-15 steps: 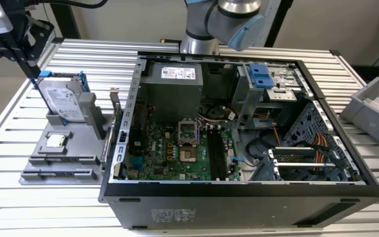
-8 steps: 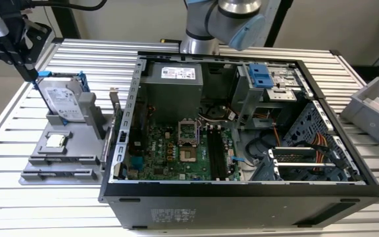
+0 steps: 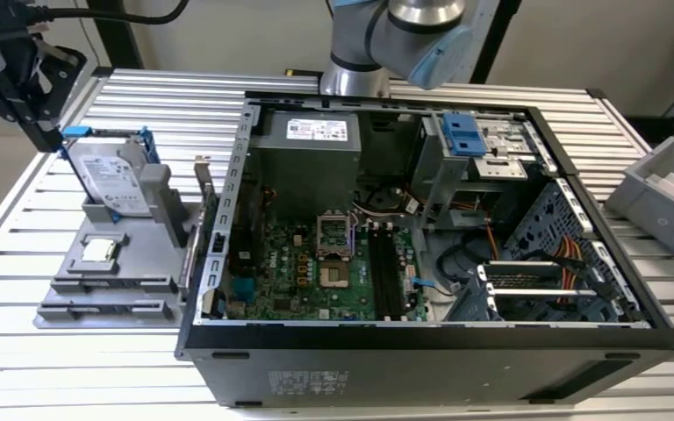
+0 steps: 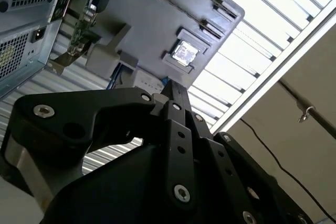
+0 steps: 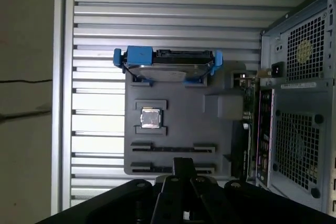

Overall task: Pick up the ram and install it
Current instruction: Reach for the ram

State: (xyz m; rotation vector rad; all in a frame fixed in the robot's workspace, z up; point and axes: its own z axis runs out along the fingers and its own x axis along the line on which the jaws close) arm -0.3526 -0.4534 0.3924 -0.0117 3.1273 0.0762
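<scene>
Well above the slatted aluminium tabletop point(image 3: 80, 373), at the exterior view's left: black end effector point(image 5: 182, 165), raised clear of everything and touching nothing. Fingers point(image 5: 167, 195) drawn fully together in both wrist views, with nothing held between them. Below it, a flat grey plastic fixture tray point(image 5: 184, 124) lying on the tabletop just left of the open black computer case point(image 3: 431, 355). At the tray's far end, a silver hard drive in a blue bracket point(image 5: 168, 65), standing on edge. Near the tray's middle, a small square silver chip point(image 5: 150, 118) seated in a shallow pocket. At the tray's near end, two long narrow grey holder slots point(image 5: 173, 148), side by side, the fingertips point(image 5: 178, 167) lined up over the nearer one in the first wrist view. Along the tray's right side, between tray and case, a green circuit card with a metal bracket point(image 5: 251, 121), upright and seen edge-on. Inside the case, a green motherboard point(image 3: 290, 267) lying flat, with long black memory slots point(image 3: 385, 272) right of its centre. As for the long, thin ram stick: place not to be told, too little detail at either set of slots to make out. Farther right on the tabletop, a grey bin point(image 3: 653, 189) holding something orange. Behind the case, the silver and pale-blue arm point(image 3: 413, 31) rising out of frame.
</scene>
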